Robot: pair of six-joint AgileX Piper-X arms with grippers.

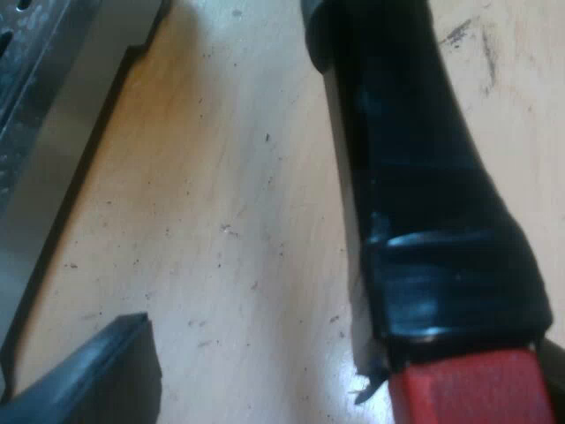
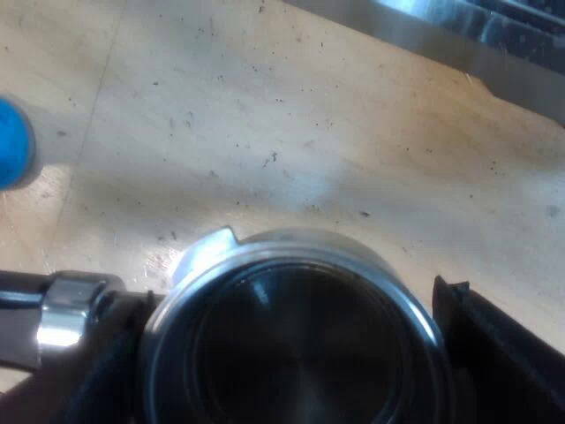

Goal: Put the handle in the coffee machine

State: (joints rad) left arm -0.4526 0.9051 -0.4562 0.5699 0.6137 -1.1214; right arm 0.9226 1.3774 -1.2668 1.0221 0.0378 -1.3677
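Observation:
The metal holder's round basket (image 2: 291, 243) lies on the wooden table, seen from above, with its inside dark. My right gripper (image 2: 291, 349) is shut on the holder, a black finger (image 2: 494, 353) pressed against each side of the basket. From the basket a chrome collar (image 2: 62, 309) leads into the dark handle (image 1: 424, 177), which ends in red (image 1: 477, 389). My left gripper (image 1: 340, 353) is open around that handle. One finger (image 1: 88, 380) stands well clear of it, and the handle runs close by the other side.
A blue tamper (image 2: 11, 141) stands on the table a short way from the holder's handle. The espresso machine's metal base (image 2: 477, 40) runs along the table beyond the basket, and its edge (image 1: 53, 115) lies beyond the left gripper's free finger. Bare wood (image 1: 229, 221) lies between.

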